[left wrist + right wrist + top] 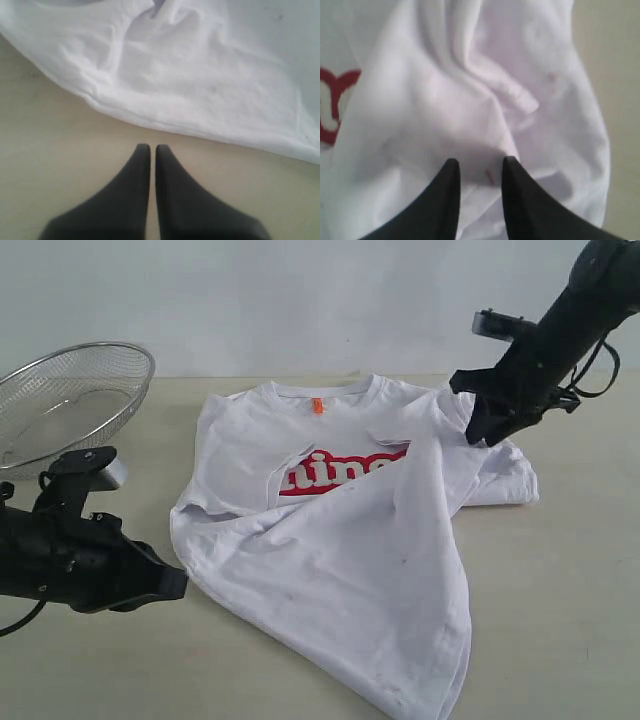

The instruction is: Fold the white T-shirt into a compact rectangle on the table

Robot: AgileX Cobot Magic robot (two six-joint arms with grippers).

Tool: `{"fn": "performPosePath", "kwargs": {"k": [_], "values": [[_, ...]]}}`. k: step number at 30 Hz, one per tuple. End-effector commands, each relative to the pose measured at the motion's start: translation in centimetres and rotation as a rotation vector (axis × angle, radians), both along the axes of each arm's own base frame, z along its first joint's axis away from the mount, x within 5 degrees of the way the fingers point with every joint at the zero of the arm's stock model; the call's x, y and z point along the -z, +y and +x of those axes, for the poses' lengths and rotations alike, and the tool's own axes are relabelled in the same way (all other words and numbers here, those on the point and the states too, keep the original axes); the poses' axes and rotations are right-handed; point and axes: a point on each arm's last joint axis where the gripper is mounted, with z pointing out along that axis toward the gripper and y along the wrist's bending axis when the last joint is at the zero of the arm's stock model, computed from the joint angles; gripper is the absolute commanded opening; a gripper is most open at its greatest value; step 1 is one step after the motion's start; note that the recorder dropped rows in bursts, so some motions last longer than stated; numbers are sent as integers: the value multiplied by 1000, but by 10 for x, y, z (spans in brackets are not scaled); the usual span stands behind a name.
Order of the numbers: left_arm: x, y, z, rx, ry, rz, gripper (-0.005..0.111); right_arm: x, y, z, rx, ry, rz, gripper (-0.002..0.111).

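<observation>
1. Exterior view: nearest the camera, the white cotton T-shirt with red lettering (350,540) lies on the pale beige matte surface (560,620), with its lower part flipped crookedly over the chest. The black left hand (178,583) sits at the shirt's 8 o'clock, the black right hand (485,430) on the sleeve at 2 o'clock, and a silver wire-mesh basket (70,400) at 10 o'clock.
2. Left wrist view: the left hand (150,147) has its fingers together and holds nothing, near the cloth edge.
3. Right wrist view: the right hand (480,162) has its tips partly apart over bunched cloth; I cannot tell whether it is clamped. A shallow pinch could slip or catch only one layer, skewing the fold.

Probably a lab: bare table (560,620), blank wall (300,300).
</observation>
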Motion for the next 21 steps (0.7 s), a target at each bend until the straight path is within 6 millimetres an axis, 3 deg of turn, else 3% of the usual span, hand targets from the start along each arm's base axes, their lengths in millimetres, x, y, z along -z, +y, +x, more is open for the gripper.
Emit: {"fn": "performPosePath", "kwargs": {"k": [1,2,11,17,21], "values": [[1,-3,-2,29,-3,-2,5,-7,2,-6,-63,24,19,7],[1,-3,-2,36,-4,-5,5,-7,2,-6,-65,23,17,0],[5,2,1,-30,7,38,5,-9,-1,-7,-81,21,-26,0],[5,-19,-13,94,169,-211,5,-9,-2,-5,-84,2,-32,0],[14,-21,-14,103,218,-226,5,-9,-2,-4,-95,-10,-37,0]]}}
